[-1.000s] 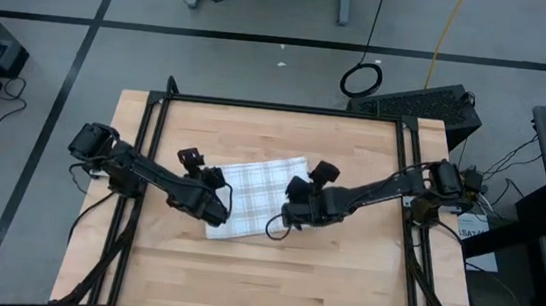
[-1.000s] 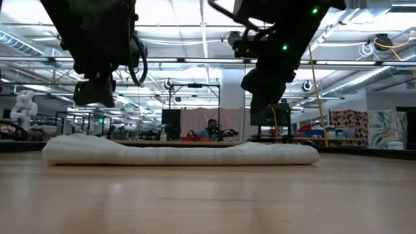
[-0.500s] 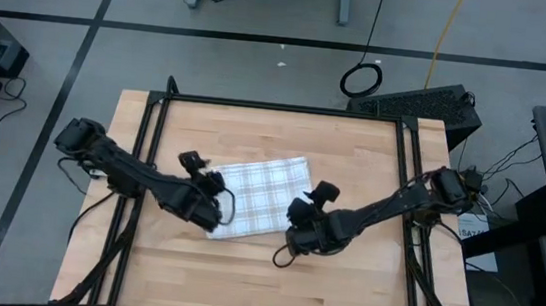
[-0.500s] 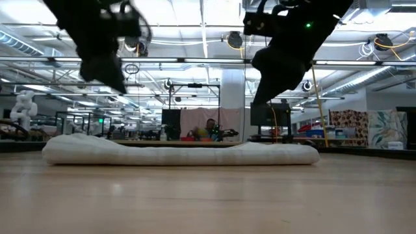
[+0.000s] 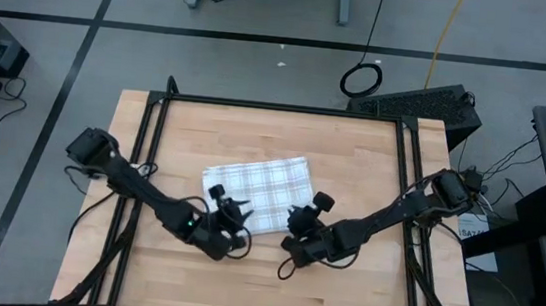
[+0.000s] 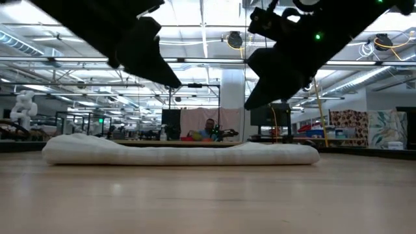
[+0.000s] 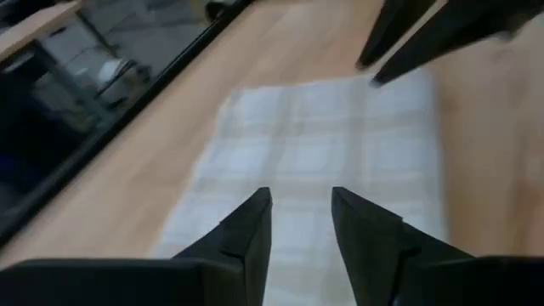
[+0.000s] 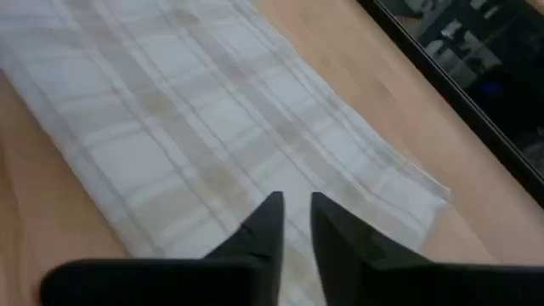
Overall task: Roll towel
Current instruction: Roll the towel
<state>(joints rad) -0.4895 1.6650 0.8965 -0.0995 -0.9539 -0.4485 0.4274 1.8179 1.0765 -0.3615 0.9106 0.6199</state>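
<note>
The towel [image 5: 260, 184] is white with thin grey check lines. It lies folded and flat in the middle of the wooden table; in the low view it [image 6: 182, 153] is a low flat pad. My left gripper [image 5: 238, 213] hovers at the towel's near left corner, slanting down toward the far side, with an open gap between its fingers [image 7: 302, 200]. My right gripper [image 5: 294, 218] hovers at the near right corner, slanting the same way, its fingers [image 8: 295, 202] only a narrow gap apart. Both hang clear above the cloth [image 6: 177, 83] [image 6: 250, 104].
Black frame rails [image 5: 149, 151] [image 5: 409, 176] run along the table's left and right sides. Bare wood [image 5: 260, 282] stretches between the towel and the near edge. The right arm's fingers [image 7: 425, 34] show beyond the towel in the left wrist view.
Both grippers have drawn back from above the towel toward the table's near edge. They have tipped from pointing down to slanting toward the far side. The towel has stayed where it was.
</note>
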